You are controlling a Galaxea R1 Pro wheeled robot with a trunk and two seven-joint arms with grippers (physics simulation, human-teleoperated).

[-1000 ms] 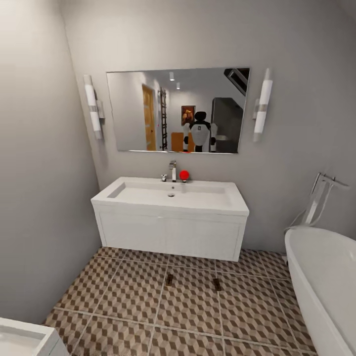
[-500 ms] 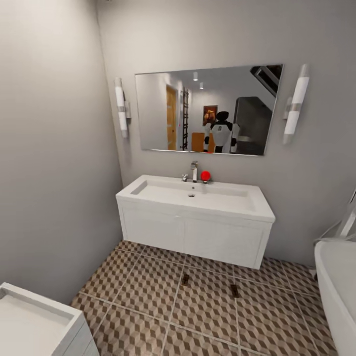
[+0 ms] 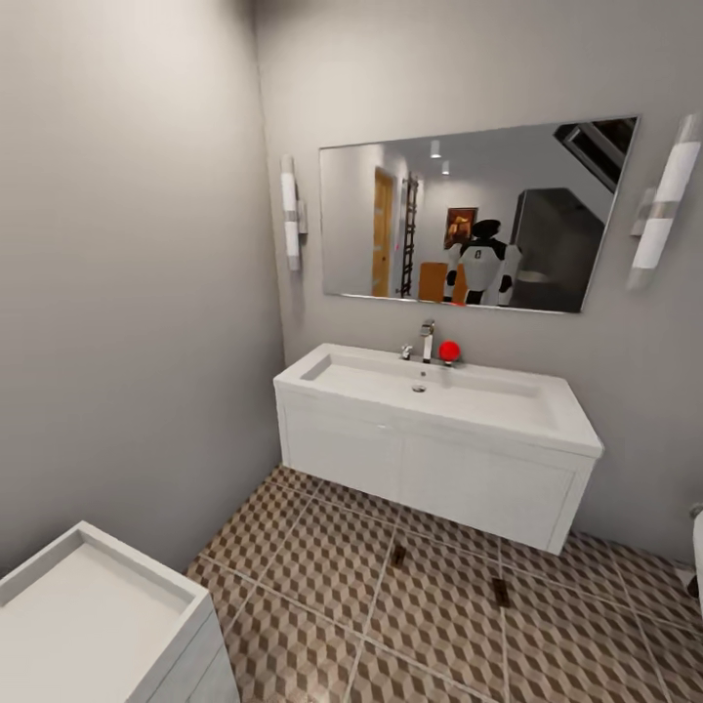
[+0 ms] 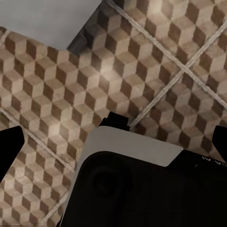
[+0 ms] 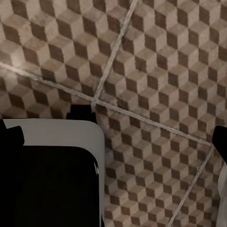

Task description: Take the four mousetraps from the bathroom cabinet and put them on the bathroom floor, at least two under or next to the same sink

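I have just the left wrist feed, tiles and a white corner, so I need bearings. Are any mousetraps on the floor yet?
Observer: Yes. The head view shows one mousetrap and a second mousetrap lying on the bathroom floor.
Operator: Near the sink?
Observer: Both lie close in front of the white wall-hung sink, apart from each other. I cannot tell if either is under its edge.
Operator: Is the right side carrying anything?
Observer: No. The right gripper is open over bare tiles, with nothing between its fingers.
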